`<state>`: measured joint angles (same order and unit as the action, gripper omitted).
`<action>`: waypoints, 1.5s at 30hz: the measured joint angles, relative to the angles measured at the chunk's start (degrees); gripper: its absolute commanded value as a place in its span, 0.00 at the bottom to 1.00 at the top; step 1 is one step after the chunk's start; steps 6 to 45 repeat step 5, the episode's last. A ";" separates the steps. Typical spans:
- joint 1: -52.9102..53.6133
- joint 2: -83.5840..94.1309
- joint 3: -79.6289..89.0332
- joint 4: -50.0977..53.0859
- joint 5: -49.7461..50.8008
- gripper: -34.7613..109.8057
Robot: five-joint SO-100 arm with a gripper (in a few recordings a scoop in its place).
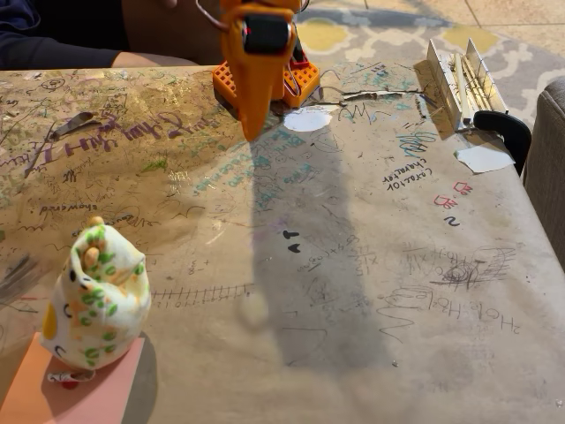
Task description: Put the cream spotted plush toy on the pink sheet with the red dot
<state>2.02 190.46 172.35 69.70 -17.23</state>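
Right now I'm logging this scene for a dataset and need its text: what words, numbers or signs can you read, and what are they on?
All writing is on the brown paper table cover.
"AT" in bold black near the centre, appears upside down.
"2" in black at right.
Purple, teal and pencil scribbles elsewhere: too faint or inverted to read.
Cream spotted plush toy, its tag and the orange gripper: no readable text.

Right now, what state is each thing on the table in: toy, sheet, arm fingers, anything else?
cream spotted plush toy: upright, standing on the sheet, not held.
pink sheet: flat at the table's near left corner, toy on it, partly cut off by the frame.
gripper: raised at the far side, fingers pointing down and together, holding nothing.
white paper scraps: lying loose on the table.
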 measured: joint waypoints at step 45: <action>-1.32 1.32 0.26 0.00 0.70 0.24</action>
